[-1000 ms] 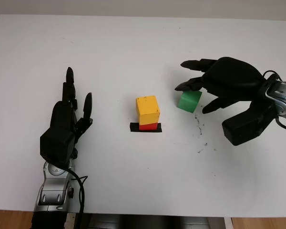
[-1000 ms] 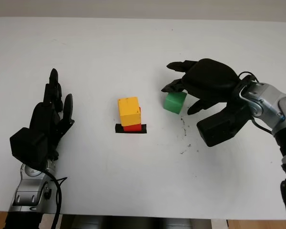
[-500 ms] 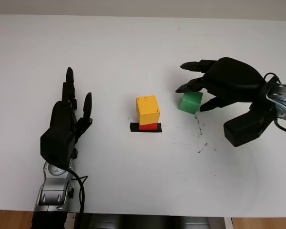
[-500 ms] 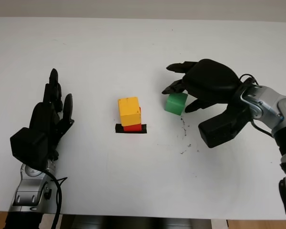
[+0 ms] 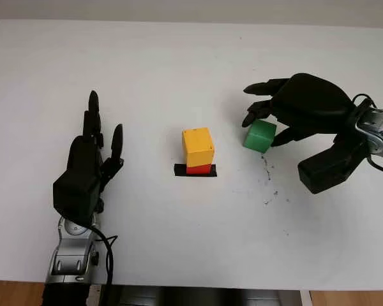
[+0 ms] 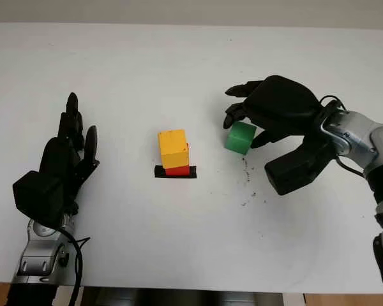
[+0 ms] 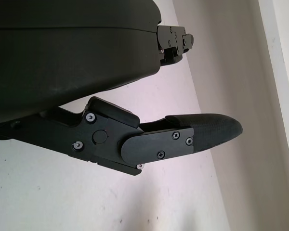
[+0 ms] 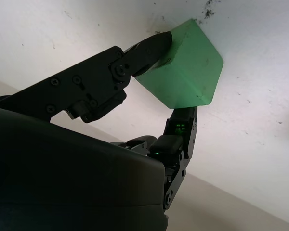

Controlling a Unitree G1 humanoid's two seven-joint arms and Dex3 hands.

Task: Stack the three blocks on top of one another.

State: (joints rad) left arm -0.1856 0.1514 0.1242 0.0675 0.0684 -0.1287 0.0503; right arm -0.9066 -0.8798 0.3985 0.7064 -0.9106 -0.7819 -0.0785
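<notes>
My right hand (image 5: 287, 115) has closed on the green block (image 5: 260, 136): in the right wrist view one finger (image 8: 149, 50) presses one face and another finger (image 8: 183, 125) presses the opposite face, so the block is pinched between them. The block sits under my palm, at the fingertip end of the hand, and looks tilted, one corner down toward the table (image 5: 179, 242); I cannot tell whether it is still touching the surface.

Step in hand, as I judge it: pickup of the last block. Two are already stacked, the yellow block (image 5: 198, 146) on the red block (image 5: 199, 169), on a black marker strip (image 5: 195, 172), off to the side of my right hand's fingertips and well apart from them.

The green block is roughly a cube, so no real long axis; what matters is that its faces are skewed relative to the yellow top face.

Next move, my estimate: lift clear, carry across above the yellow block, level the green block so its lower face is parallel to the yellow top, then lower gently. A skewed release could topple the stack.

My left hand (image 5: 86, 172) is open, parked above the table on the far side of the stack.
</notes>
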